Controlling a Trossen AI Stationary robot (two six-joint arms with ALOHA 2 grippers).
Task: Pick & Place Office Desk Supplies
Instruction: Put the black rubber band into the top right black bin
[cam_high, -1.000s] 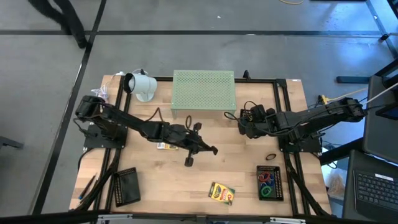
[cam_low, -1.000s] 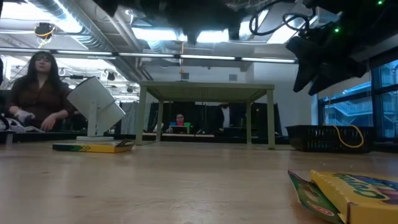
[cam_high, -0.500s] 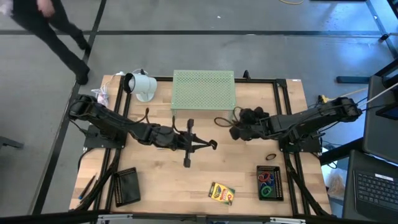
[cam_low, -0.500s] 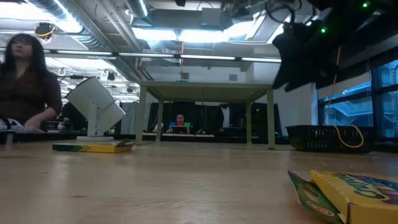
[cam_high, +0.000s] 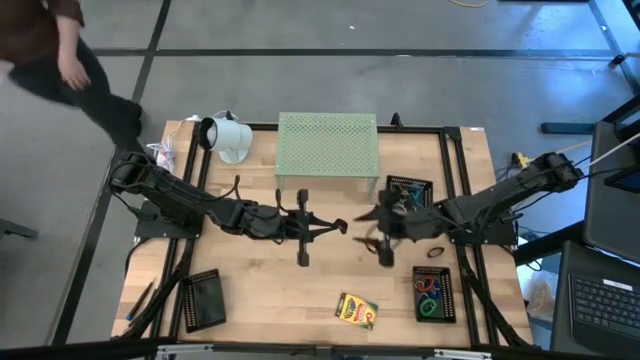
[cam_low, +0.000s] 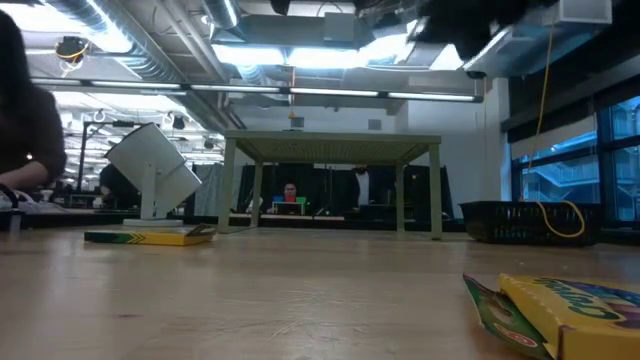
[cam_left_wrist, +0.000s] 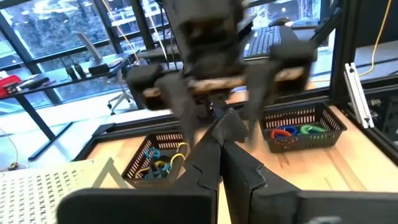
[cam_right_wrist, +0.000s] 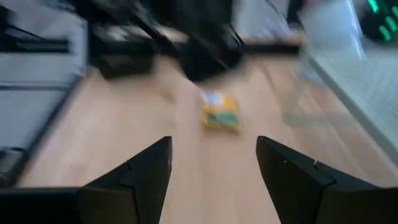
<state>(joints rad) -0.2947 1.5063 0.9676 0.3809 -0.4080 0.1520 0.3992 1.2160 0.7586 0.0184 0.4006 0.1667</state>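
Low view catches one crayon box (cam_low: 150, 237) at left (overhead hides it), another at front right; left claw (cam_high: 340, 227) pinched together mid-frame, right claw (cam_high: 372, 228) spread apart, empty.

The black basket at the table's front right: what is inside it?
The black basket holds red, green and blue rubber-band loops in a loose pile. Anything beneath the loops, or against the basket's walls, is covered and cannot be made out.

Blurred crayon box (cam_right_wrist: 220, 112), seemingly flat

no readable text, labels or numbers
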